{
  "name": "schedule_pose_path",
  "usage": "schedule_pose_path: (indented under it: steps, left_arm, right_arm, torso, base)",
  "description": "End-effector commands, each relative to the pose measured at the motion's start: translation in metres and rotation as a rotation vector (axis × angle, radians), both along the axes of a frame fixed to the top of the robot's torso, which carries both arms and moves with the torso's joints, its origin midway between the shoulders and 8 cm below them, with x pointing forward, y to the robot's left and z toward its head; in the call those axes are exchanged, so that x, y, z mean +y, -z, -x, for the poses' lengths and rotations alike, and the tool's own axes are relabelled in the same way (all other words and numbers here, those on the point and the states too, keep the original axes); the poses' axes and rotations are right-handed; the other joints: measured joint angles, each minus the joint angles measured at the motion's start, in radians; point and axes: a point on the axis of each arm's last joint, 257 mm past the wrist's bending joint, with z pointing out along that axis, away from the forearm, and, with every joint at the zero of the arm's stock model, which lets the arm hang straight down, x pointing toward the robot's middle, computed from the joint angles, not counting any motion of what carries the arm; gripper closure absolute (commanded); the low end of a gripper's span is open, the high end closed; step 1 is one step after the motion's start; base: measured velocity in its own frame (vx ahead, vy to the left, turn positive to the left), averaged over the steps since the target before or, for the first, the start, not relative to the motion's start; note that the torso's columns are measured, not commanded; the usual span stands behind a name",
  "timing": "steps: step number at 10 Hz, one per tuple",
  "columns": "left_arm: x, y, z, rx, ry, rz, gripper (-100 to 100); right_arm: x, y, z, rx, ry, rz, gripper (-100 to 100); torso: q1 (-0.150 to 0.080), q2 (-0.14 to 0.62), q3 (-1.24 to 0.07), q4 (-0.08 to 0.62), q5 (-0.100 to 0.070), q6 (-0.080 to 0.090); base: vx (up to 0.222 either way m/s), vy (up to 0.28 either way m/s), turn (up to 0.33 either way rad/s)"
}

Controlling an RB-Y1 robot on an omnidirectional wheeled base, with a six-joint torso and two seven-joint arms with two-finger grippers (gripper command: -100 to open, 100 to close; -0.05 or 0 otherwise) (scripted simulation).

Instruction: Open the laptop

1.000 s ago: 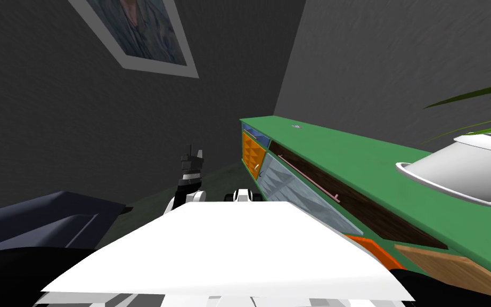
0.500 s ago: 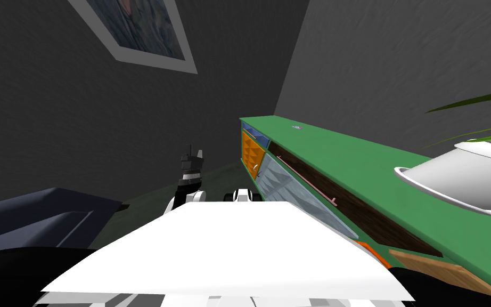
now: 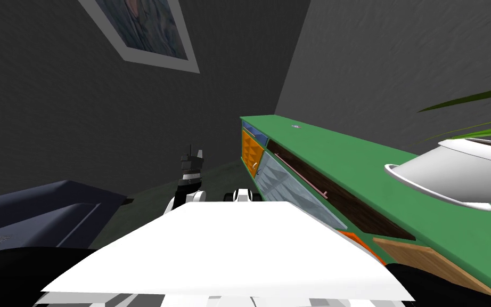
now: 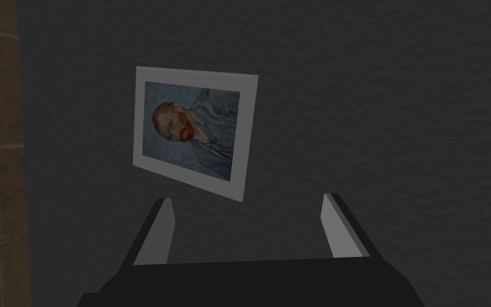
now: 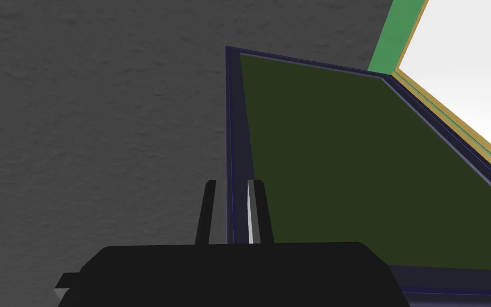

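Note:
A thin panel with a dark blue rim and a dark green face stands in the right wrist view. My right gripper [image 5: 232, 182] has its fingers close together with a gap between them and holds nothing. Beyond the panel's far corner lie a green strip and a white area. My left gripper [image 4: 250, 200] is open and holds nothing. In the head view the left gripper [image 3: 190, 154] is raised just above my chest, pointing at the wall.
A long sideboard with a green top [image 3: 356, 154] and orange, blue and glass fronts runs along my right side. A white planter bowl [image 3: 452, 170] with green leaves stands on its near end. A dark blue sofa [image 3: 42, 213] is low on the left.
My head view has shifted a little: the sideboard and planter slid left and the wall picture right. Both arms look as before in the head view.

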Motion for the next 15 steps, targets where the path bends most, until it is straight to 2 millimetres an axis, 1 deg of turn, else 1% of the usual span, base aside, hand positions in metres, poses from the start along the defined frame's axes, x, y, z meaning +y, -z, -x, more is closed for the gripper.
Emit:
schedule_pose_path:
  steps: [1,2,3,8,11,12,13,15]
  left_arm:
    - [0.0,0.0,0.0,0.0,0.0,0.0,0]
    - [0.0,0.0,0.0,0.0,0.0,0.0,0]
    - [0.0,0.0,0.0,0.0,0.0,0.0,0]
    - [0.0,0.0,0.0,0.0,0.0,0.0,0]
    - [0.0,0.0,0.0,0.0,0.0,0.0,0]
    - [0.0,0.0,0.0,0.0,0.0,0.0,0]
    - [0.0,0.0,0.0,0.0,0.0,0.0,0]
    - [0.0,0.0,0.0,0.0,0.0,0.0,0]
  right_arm:
    - [-0.001,0.011,0.014,-0.088,0.01,-0.053,100]
    - [-0.001,0.005,0.009,-0.073,0.006,-0.033,100]
    - [-0.003,0.015,0.022,-0.157,0.018,-0.068,100]
    - [-0.007,0.047,0.048,-0.343,0.036,-0.161,100]
    - [-0.009,0.07,0.061,-0.454,0.045,-0.218,100]
    - [-0.009,0.063,0.061,-0.433,0.05,-0.202,100]
    - [-0.01,0.079,0.07,-0.509,0.058,-0.236,100]
    - [-0.011,0.094,0.077,-0.581,0.065,-0.268,100]
  torso:
    - [0.0,-0.001,0.0,0.0,-0.001,-0.001]
    - [0.0,-0.002,-0.001,-0.001,-0.001,-0.002]
    - [0.003,-0.006,-0.004,-0.003,0.001,-0.005]
    - [0.008,-0.011,-0.008,-0.005,0.002,-0.009]
    - [0.011,-0.014,-0.013,-0.007,0.01,-0.011]
    - [0.012,-0.014,-0.014,-0.007,0.011,-0.011]
    - [0.014,-0.014,-0.015,-0.007,0.015,-0.009]
    - [0.014,-0.01,-0.012,-0.005,0.015,-0.008]
  base:
    - [-0.048,-0.041,-0.001]
    - [-0.021,-0.019,0.002]
    - [-0.048,-0.029,0.05]
    - [-0.081,-0.026,0.033]
    - [-0.064,-0.015,0.037]
    - [-0.032,-0.004,0.007]
    - [-0.031,-0.01,0.047]
    - [-0.035,-0.015,0.057]
